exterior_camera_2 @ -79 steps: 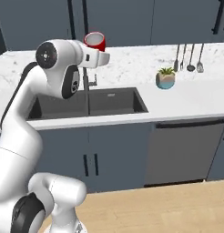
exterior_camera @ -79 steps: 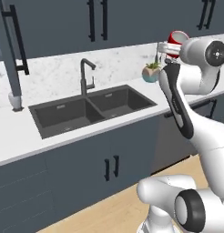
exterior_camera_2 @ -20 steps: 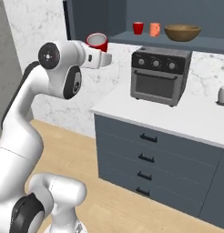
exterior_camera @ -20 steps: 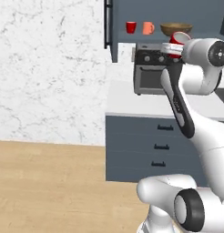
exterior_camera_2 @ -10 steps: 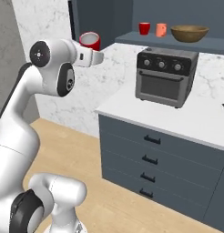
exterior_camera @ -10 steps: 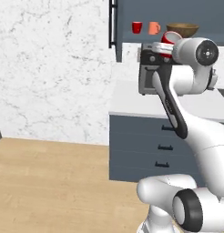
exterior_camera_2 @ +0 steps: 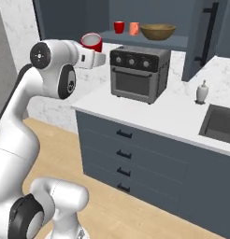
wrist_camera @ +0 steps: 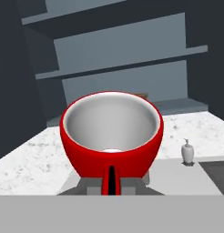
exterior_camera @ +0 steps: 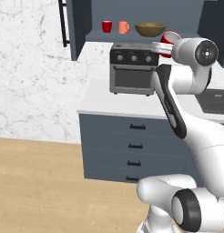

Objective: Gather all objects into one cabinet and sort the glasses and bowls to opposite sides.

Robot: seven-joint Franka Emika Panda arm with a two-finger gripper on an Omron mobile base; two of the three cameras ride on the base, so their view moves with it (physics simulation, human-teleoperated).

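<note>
Your gripper [wrist_camera: 112, 179] is clamped on a glossy red mug [wrist_camera: 111, 134], held high beside the grey countertop oven [exterior_camera_2: 138, 73].

You will find no readable text, label, brand, number or sign anywhere here: the toaster oven [exterior_camera: 133, 70] front and its knobs are unmarked, and the white soap bottle [exterior_camera_2: 202, 91] carries no lettering you could make out
</note>
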